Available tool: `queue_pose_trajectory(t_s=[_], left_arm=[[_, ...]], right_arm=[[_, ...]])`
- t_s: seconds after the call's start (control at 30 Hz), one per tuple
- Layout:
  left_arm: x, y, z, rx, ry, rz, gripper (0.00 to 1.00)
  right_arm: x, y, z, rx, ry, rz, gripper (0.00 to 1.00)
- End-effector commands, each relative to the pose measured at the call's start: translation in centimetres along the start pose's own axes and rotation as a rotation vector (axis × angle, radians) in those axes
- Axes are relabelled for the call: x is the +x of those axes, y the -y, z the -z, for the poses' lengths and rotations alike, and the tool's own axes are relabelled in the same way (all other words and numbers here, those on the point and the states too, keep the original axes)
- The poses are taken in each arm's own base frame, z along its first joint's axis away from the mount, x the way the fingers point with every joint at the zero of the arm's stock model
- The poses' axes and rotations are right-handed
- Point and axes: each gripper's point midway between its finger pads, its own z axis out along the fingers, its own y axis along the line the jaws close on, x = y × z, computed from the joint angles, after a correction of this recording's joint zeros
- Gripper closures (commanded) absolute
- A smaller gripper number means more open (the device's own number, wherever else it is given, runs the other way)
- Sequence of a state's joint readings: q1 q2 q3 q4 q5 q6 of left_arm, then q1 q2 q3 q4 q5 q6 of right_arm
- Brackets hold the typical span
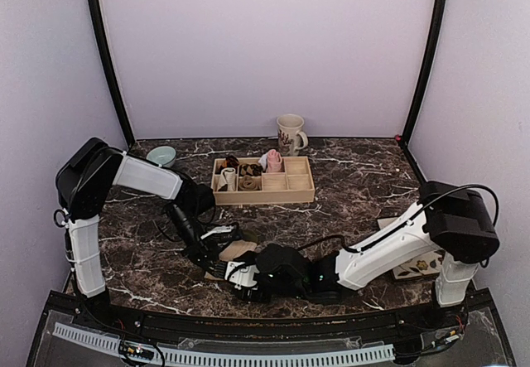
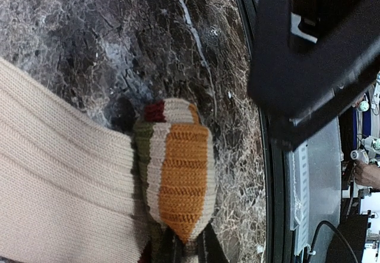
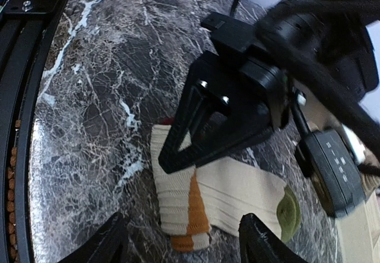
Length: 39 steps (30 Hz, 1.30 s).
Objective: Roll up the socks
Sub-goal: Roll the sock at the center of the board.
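L fingers (image 2: 171, 250) pinching sock (image 2: 178, 174) end

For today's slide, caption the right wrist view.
Left gripper pinches the cream sock by its striped end; open right gripper hovers nearby.

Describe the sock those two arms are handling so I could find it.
Start at the dark marble table and go to its near edge, where two arms meet. There lies the sock: cream and ribbed, with an orange patch and an olive-green tip, out on the marble, unlike the bundles tucked in the wooden tray.
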State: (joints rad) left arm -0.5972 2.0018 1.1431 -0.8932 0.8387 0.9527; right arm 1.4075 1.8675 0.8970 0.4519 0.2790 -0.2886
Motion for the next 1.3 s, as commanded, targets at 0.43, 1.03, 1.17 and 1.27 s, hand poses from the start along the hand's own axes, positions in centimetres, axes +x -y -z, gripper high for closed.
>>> queue_pose_trajectory(t_s=[0.43, 1.03, 1.17, 1.27], left_arm=[[5.7, -2.0, -1.0, -0.055, -0.221, 0.046, 1.0], [4.4, -1.9, 0.4, -0.114, -0.2, 0.001, 0.8], [4.3, -1.9, 1.7, -0.155, -0.15, 0.026, 0.65], [5.0, -2.0, 2.8, -0.2, -0.131, 0.042, 0.48]], right_arm=[[0.5, -1.0, -5.1, -0.021, 0.043, 0.134, 0.52], [5.0, -3.0, -6.3, -0.099, -0.063, 0.052, 0.91], [5.3, -3.3, -6.4, -0.111, -0.078, 0.028, 1.0], [5.7, -3.2, -6.2, -0.106, -0.091, 0.017, 1.0]])
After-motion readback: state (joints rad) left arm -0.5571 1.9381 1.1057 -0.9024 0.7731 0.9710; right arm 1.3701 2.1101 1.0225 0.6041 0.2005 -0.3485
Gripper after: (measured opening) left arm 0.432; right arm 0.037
